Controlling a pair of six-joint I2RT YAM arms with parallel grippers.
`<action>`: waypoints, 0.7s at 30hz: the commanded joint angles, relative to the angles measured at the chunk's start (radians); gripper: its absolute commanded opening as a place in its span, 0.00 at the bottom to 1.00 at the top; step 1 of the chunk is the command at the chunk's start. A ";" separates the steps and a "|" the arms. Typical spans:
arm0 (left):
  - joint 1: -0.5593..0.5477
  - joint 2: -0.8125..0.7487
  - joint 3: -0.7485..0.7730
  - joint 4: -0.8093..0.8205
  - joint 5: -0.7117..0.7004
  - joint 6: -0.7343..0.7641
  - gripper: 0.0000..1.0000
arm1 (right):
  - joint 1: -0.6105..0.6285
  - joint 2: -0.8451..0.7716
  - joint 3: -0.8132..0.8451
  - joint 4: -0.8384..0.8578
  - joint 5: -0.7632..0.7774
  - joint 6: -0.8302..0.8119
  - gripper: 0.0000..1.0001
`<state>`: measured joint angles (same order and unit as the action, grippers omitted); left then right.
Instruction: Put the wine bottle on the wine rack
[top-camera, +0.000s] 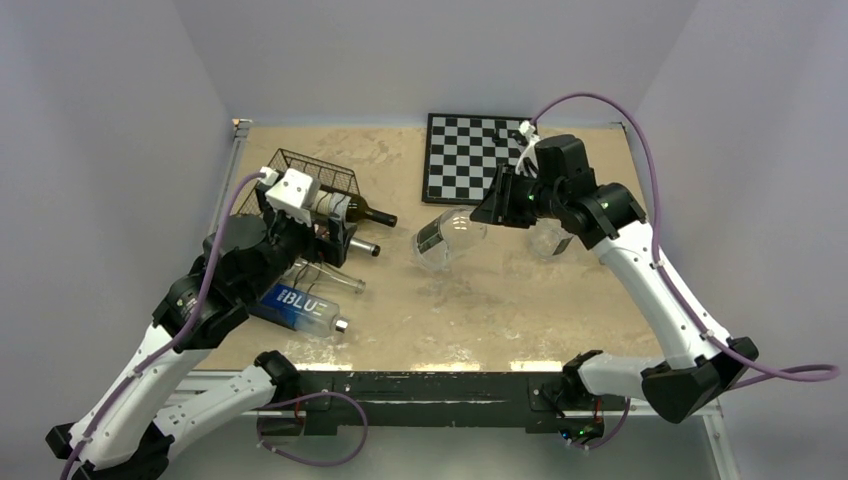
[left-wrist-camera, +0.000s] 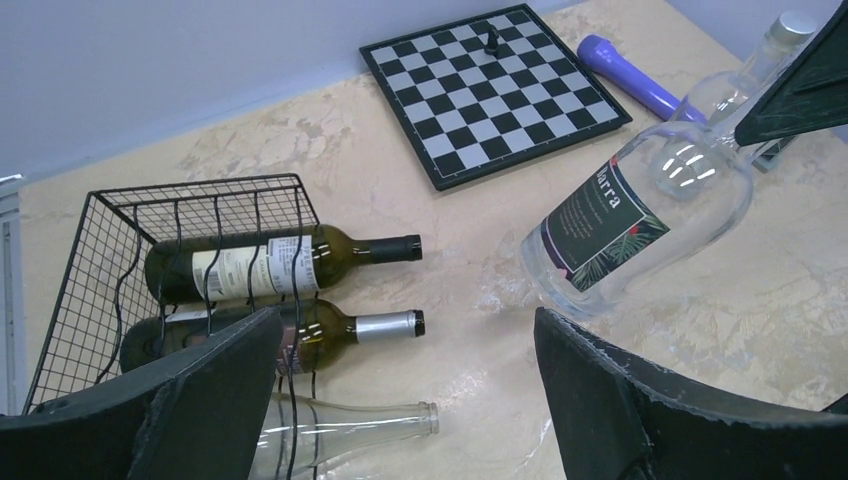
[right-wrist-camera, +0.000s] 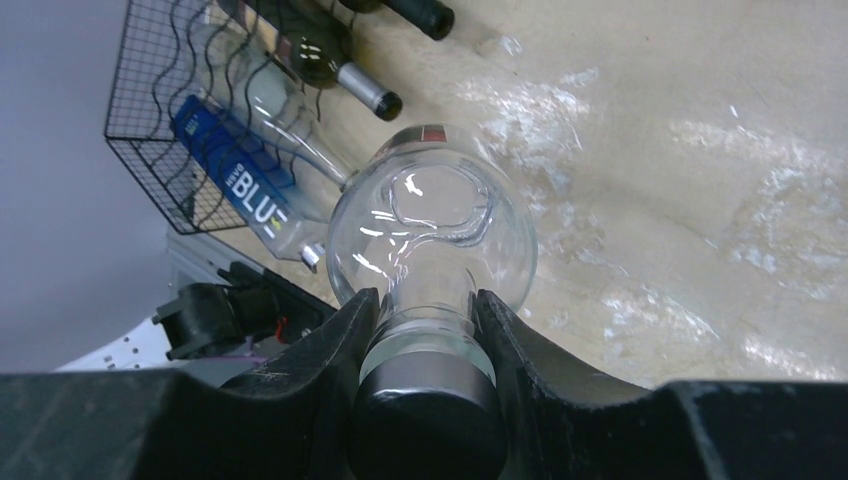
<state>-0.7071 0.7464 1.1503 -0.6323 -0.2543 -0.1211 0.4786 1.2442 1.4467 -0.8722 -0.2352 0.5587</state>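
Currently, right gripper (right-wrist-camera: 425, 320): pinching the clear wine bottle (right-wrist-camera: 430, 240) by its neck.
Bottle position: tilted, base low near the surface (top-camera: 480, 310), apart from the wine rack (top-camera: 330, 175).
Other arm: left gripper (left-wrist-camera: 407, 325) spread, empty.
Step, judged: carry to rack.
Next: needs a free groove.

My left arm (top-camera: 180, 320) reaches forward with a bent elbow; my left tool (left-wrist-camera: 407, 315) stands spread wide, holding nothing. My right arm (top-camera: 650, 270) angles inward toward the middle; my right tool (right-wrist-camera: 427, 300) pinches the neck of a clear bottle (right-wrist-camera: 430, 220).
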 joint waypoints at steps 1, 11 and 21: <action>0.004 -0.010 0.058 -0.015 -0.032 -0.014 0.99 | 0.002 -0.002 0.082 0.271 -0.126 0.099 0.00; 0.004 -0.027 0.096 -0.045 -0.072 -0.019 0.99 | 0.042 0.078 0.141 0.410 -0.112 0.158 0.00; 0.004 -0.034 0.142 -0.079 -0.096 -0.014 0.99 | 0.117 0.198 0.276 0.492 -0.094 0.190 0.00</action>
<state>-0.7071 0.7200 1.2446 -0.7021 -0.3248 -0.1207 0.5713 1.4525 1.5692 -0.6487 -0.2749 0.6647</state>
